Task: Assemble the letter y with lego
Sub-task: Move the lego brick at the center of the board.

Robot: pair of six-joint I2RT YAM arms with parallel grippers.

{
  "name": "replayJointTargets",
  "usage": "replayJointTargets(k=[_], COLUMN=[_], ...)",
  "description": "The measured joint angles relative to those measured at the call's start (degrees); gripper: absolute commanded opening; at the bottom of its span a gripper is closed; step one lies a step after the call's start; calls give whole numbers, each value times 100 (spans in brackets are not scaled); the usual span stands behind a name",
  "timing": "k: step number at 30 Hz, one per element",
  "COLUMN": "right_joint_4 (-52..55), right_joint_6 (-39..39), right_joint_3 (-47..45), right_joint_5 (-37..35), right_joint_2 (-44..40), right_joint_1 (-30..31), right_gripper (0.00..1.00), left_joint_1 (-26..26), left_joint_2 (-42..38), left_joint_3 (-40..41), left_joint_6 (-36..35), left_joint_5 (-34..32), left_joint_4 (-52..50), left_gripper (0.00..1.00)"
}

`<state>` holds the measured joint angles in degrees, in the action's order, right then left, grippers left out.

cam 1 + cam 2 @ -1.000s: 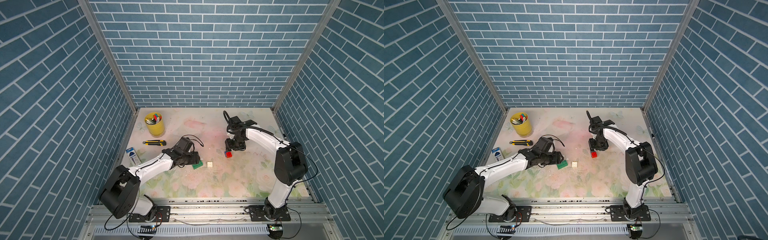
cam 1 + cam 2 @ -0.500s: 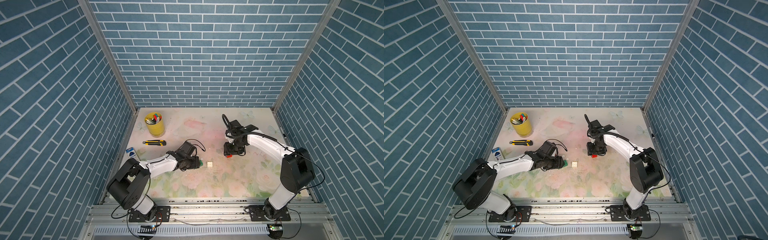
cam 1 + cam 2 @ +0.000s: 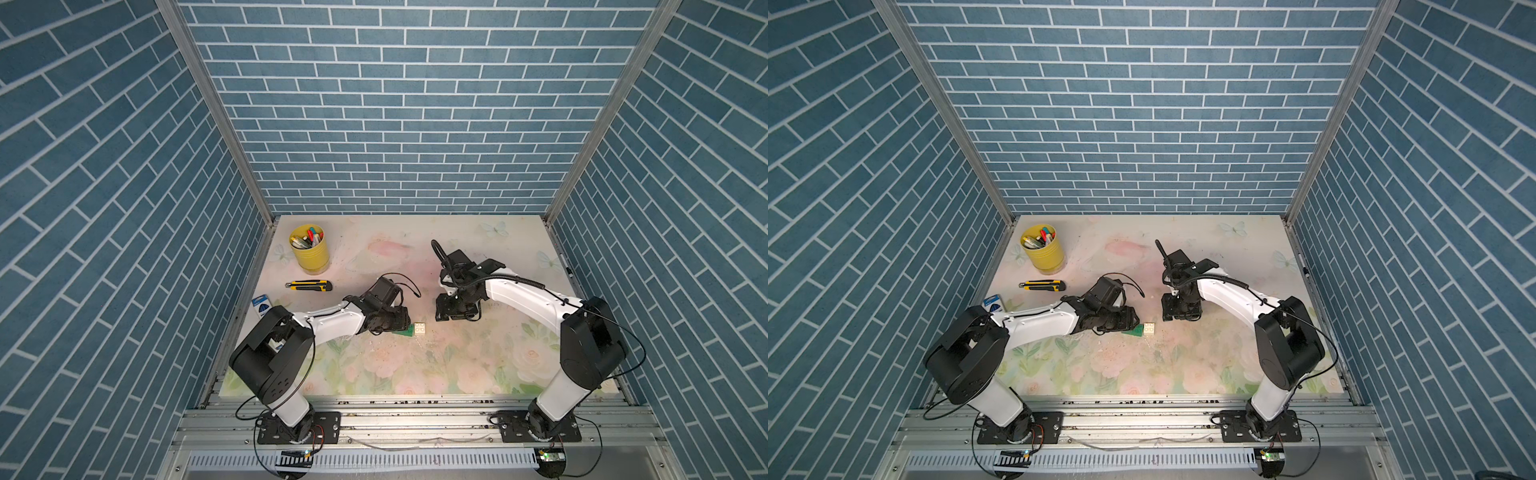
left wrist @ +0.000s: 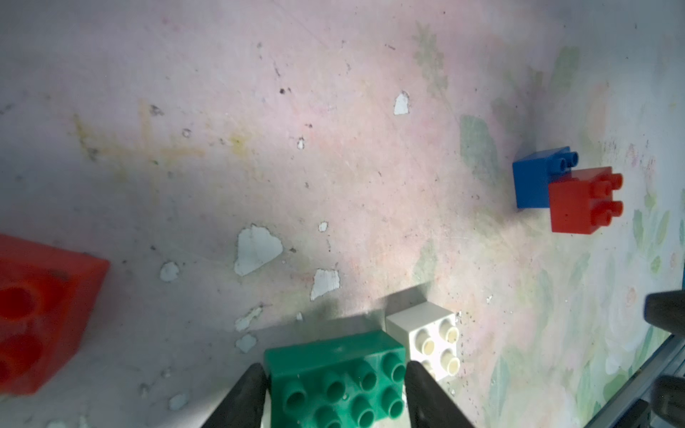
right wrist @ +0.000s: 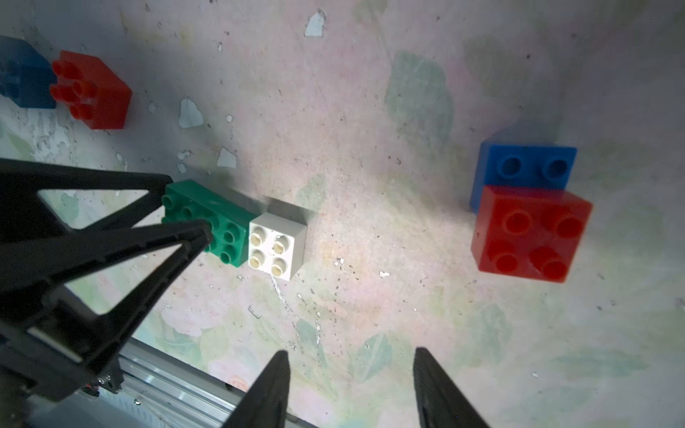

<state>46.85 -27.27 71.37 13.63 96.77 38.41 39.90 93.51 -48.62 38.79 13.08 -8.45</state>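
My left gripper point(image 4: 335, 392) is part open around the green lego brick point(image 4: 335, 374), which lies on the mat with one finger at each end. A white brick point(image 4: 426, 341) touches its far end; both show in both top views as green point(image 3: 408, 331) and white point(image 3: 419, 329). My right gripper point(image 5: 352, 378) is open over bare mat. Beside it a red brick point(image 5: 530, 233) overlaps a blue one point(image 5: 526, 166). Another red brick point(image 5: 92, 89) sits against another blue one point(image 5: 22, 74) farther off. The letter y is out of view.
A yellow cup of pens point(image 3: 309, 249), a utility knife point(image 3: 309, 285) and a small blue-and-white box point(image 3: 261, 301) stand along the left side of the mat. Tiled walls close three sides and a metal rail point(image 3: 395, 419) runs along the front.
My left arm has stretched toward the green brick and its jaws have narrowed around it. My right gripper has moved across the mat, and the red brick under it no longer shows in the top views.
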Motion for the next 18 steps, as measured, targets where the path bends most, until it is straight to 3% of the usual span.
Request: replayJointTargets(k=[18], right_joint_4=[-155], right_joint_6=[-402], right_joint_3=[4], right_joint_5=[-37], right_joint_2=[380], right_joint_1=[59], right_gripper=[57], left_joint_1=[81], left_joint_2=[-186], left_joint_3=[199], left_joint_6=[-70], left_joint_5=[365], left_joint_4=[83], left_gripper=[61])
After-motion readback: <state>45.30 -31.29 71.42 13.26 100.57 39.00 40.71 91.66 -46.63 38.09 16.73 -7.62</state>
